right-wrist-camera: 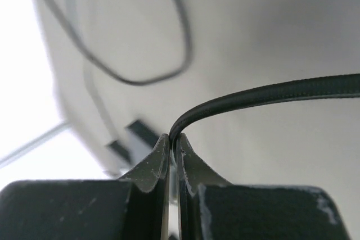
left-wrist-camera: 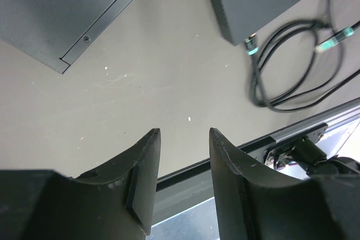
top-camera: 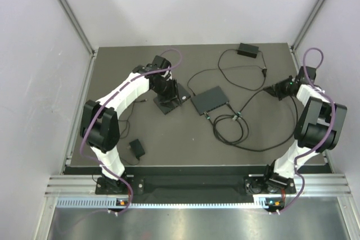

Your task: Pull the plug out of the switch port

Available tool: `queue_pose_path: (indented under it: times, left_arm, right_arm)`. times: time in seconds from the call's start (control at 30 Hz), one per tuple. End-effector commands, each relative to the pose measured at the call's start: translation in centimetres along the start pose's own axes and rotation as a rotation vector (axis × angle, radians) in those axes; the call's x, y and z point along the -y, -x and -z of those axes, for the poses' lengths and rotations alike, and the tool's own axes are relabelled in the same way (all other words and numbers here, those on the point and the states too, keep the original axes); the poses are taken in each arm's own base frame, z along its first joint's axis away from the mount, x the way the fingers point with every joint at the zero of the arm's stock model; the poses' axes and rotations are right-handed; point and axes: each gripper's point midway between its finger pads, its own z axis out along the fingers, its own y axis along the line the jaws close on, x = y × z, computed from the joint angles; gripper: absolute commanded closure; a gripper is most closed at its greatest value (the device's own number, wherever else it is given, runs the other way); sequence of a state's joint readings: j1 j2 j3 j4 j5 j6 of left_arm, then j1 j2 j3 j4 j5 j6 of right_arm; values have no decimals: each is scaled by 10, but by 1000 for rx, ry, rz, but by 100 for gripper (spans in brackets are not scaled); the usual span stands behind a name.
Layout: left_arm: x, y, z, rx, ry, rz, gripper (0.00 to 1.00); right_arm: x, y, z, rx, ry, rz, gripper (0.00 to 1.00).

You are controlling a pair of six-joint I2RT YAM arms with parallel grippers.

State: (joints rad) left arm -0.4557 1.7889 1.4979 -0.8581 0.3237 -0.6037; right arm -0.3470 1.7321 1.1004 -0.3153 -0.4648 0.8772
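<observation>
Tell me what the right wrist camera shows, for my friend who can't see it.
The right arm's black two-finger tool is pinched shut on a thin black cable, which bends up and away to the right. Behind it, blurry, another thin dark cable loop lies on a pale surface.

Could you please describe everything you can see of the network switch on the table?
The switch is a flat, dark grey rectangular box, metal by its look, lying skewed on the table. Small vent holes dot one side wall. A teal-collared plug sits in a port at one front corner, its black cable looping away.
</observation>
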Motion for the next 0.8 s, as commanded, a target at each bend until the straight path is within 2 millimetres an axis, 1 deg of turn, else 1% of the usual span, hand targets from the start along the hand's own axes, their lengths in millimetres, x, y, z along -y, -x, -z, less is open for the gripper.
queue_pose_path:
  times: [0.0,0.03,0.07,0.1,0.13,0.2,0.23,0.3,0.33,0.4,0.47,0.5,0.53,0.57,0.6,0.63,0.67,0.73,0.77]
  left_arm:
    - [7,1,12,34,-29,-26,55]
    - [8,2,11,36,-28,-27,55]
    - [9,4,12,40,-33,-29,55]
    - [10,5,12,41,-34,-31,55]
    - [10,6,11,40,-33,-27,55]
    - [12,8,10,42,-36,-25,55]
    - [12,8,8,37,-40,-22,55]
    - [14,8,7,33,-45,-19,55]
    - [14,9,6,32,-46,-16,55]
    - [15,8,5,28,-53,-13,55]
    - [15,8,6,28,-53,-13,55]
    - [15,7,6,27,-53,-14,55]
    - [15,7,7,29,-50,-16,55]
    - [14,5,7,25,-48,-16,55]
    - [13,5,8,28,-44,-19,55]
    - [12,4,9,25,-42,-19,55]
    - [11,3,9,23,-39,-19,55]
    - [10,2,12,28,-32,-22,55]
    - [9,2,13,28,-32,-22,55]
  right_arm:
    - [-58,10,8,-33,265,-103,100]
    - [-60,-4,5,-68,286,-128,100]
    - [-76,-9,9,-89,353,-115,100]
    - [-81,-18,9,-125,362,-142,100]
    - [-88,-31,8,-163,368,-127,100]
    - [-98,-43,13,-188,389,-127,100]
    - [-99,-53,12,-205,395,-128,100]
    - [-104,-60,13,-214,405,-128,100]
    - [-104,-59,13,-211,400,-121,100]
    - [-103,-43,17,-128,412,-120,100]
    - [-97,-17,21,-35,411,-157,100]
    - [-94,-10,21,-23,407,-173,100]
    - [-94,7,25,5,420,-183,100]
    - [-88,11,19,-16,415,-203,100]
    - [-86,21,19,-5,416,-219,100]
    - [-76,33,19,16,401,-252,100]
    - [-66,40,13,25,379,-276,100]
    - [-57,56,12,61,359,-287,98]
    - [-41,57,4,65,291,-273,97]
